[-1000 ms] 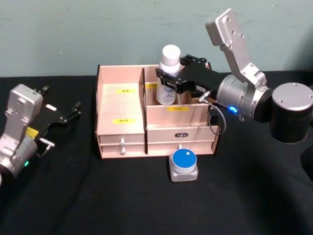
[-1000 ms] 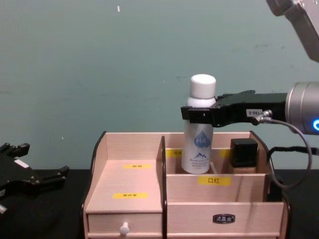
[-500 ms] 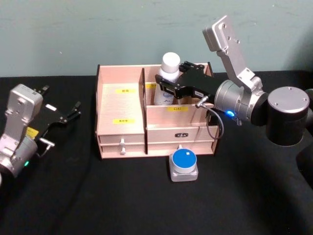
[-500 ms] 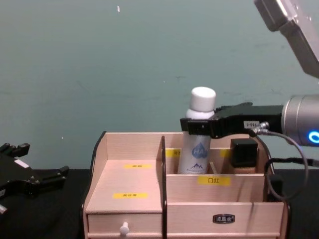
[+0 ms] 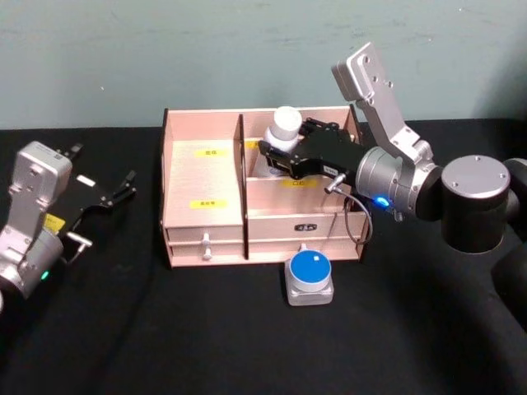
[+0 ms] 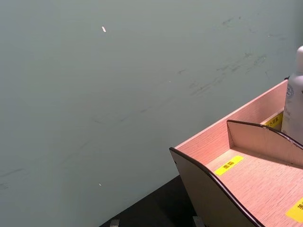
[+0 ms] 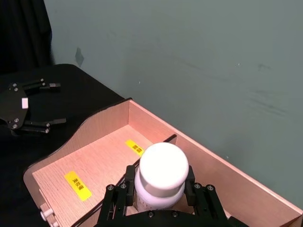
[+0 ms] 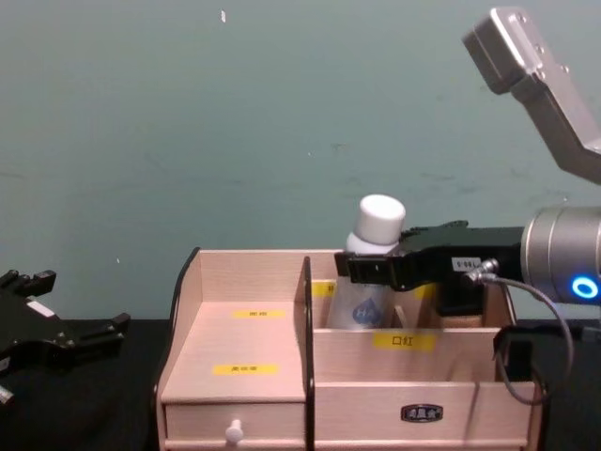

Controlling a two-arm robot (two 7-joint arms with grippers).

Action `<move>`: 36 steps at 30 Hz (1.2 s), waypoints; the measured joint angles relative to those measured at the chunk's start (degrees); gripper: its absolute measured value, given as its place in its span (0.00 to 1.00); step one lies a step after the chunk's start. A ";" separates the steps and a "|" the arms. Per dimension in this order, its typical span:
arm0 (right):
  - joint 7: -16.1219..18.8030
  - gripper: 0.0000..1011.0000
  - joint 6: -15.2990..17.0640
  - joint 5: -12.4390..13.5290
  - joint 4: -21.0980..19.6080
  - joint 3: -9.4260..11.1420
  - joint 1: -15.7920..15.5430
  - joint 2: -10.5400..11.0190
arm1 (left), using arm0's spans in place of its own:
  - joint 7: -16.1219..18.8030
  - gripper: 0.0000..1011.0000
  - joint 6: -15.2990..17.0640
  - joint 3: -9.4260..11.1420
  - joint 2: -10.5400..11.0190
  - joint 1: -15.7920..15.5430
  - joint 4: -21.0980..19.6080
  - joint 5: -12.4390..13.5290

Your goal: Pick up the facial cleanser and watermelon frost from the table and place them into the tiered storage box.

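The facial cleanser (image 5: 286, 125), a white bottle with a white cap and a blue drop logo, leans tilted in the back compartment of the tiered storage box (image 5: 202, 177), just right of the divider. My right gripper (image 5: 277, 155) is shut on its neck below the cap; the cleanser (image 8: 379, 217) and gripper (image 8: 373, 269) show from the side in the chest view. From above, the bottle's cap (image 7: 163, 169) sits between the black fingers (image 7: 118, 201). A small grey square container with a round blue top (image 5: 310, 278), apparently the watermelon frost, lies on the table before the box. My left gripper (image 5: 107, 167) rests open at the far left.
The pale-wood box (image 8: 244, 348) has stepped shelves, yellow labels and three front drawers (image 5: 206, 239). A black-capped item (image 8: 462, 293) stands in the compartment behind my right gripper. A black cloth (image 5: 206, 329) covers the table. A grey-green wall (image 6: 118, 85) rises close behind the box.
My right gripper has come down with the bottle, sinking it deeper into the back compartment and tilting it. The left arm and the blue-topped container have not moved.
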 joint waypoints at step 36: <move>0.15 0.99 -0.07 -0.53 -0.44 0.38 -0.51 0.18 | 0.00 0.99 0.00 0.00 0.00 0.00 0.00 0.00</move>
